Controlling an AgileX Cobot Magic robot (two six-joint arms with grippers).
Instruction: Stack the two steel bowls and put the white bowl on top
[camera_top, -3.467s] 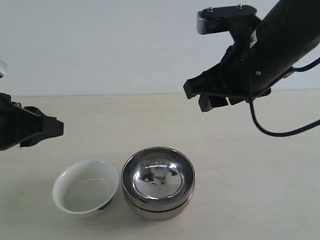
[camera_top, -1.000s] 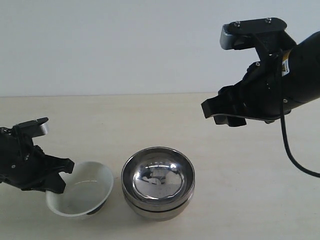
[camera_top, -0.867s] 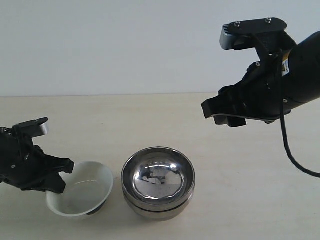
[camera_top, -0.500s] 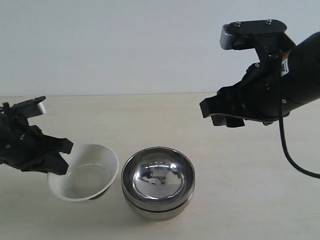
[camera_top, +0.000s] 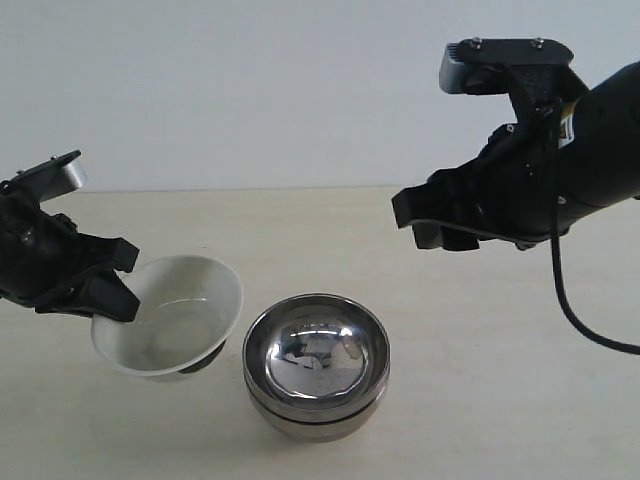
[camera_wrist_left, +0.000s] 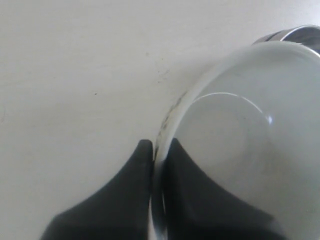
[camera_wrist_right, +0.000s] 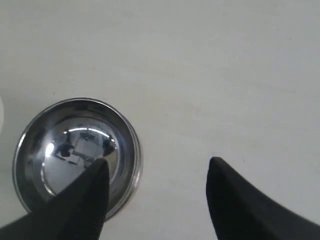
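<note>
Bright, even light; reflections glint in the steel bowls (camera_top: 316, 360).

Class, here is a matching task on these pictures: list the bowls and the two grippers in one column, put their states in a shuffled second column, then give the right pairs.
Column one
1. white bowl
2. steel bowls
3. left gripper
4. right gripper

Column two
A. open, holding nothing
B. nested one inside the other
C. tilted, pinched at its rim
D. shut on a rim

Pairs: 1-C, 2-B, 3-D, 4-A
</note>
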